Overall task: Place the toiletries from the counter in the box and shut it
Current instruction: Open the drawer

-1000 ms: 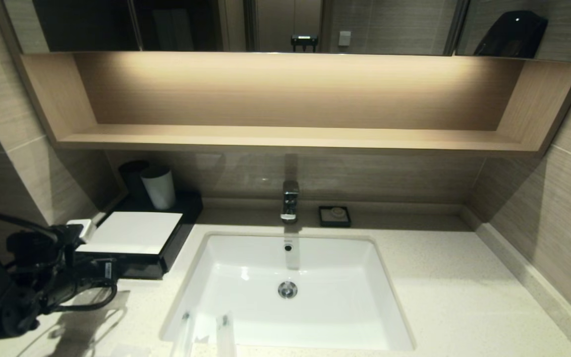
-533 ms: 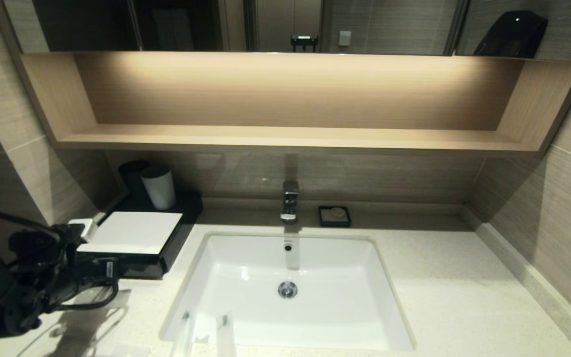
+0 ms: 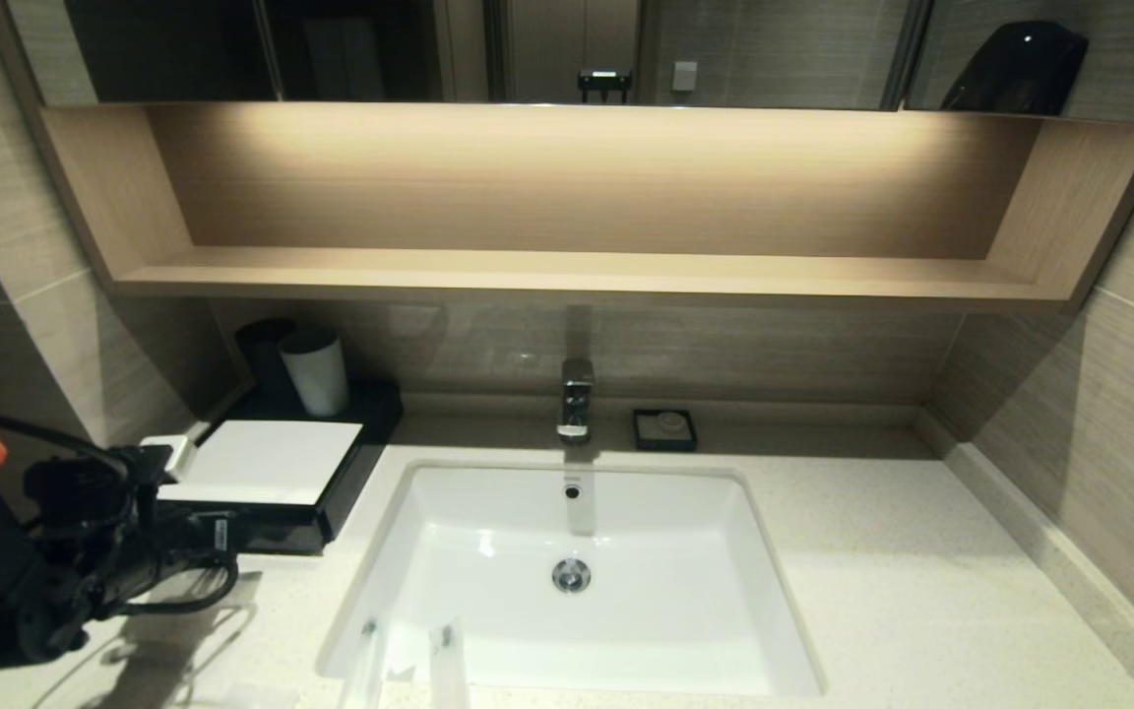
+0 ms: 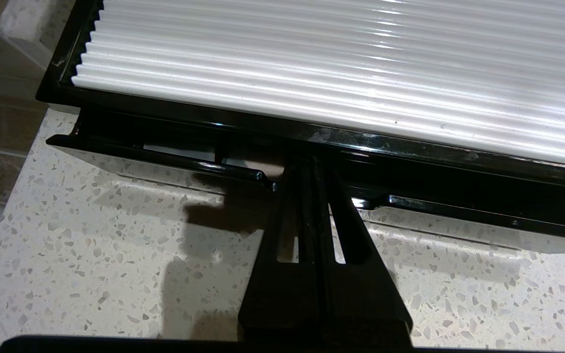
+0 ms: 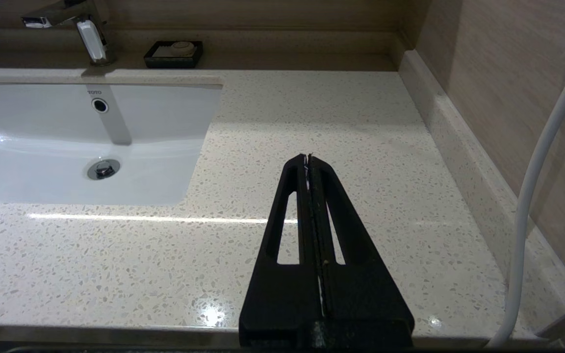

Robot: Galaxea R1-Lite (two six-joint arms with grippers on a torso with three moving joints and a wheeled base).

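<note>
While the left tool [image 4: 312, 166], clenched with nothing between its fingers, has crept slightly nearer the low black box with the ribbed white top [image 4: 341, 63] on the speckled beige worktop [image 4: 91, 255], its tips meet the slightly open drawer front [image 4: 165, 158], probably to close it.

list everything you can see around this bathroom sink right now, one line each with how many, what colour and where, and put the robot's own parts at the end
box: one, black with white ribbed top, counter's left; drawer slightly open
cups: two, white and black, behind the box
toiletries: at least two, clear-wrapped pale packets, at basin's near edge
counter: one, beige speckled
basin: one, white, set in counter
faucet: one, chrome, behind basin
black dish: one, right of faucet
shelf: one, light wood, above
left gripper: shut, tips at the drawer's front
right gripper: shut, parked above the right counter
</note>
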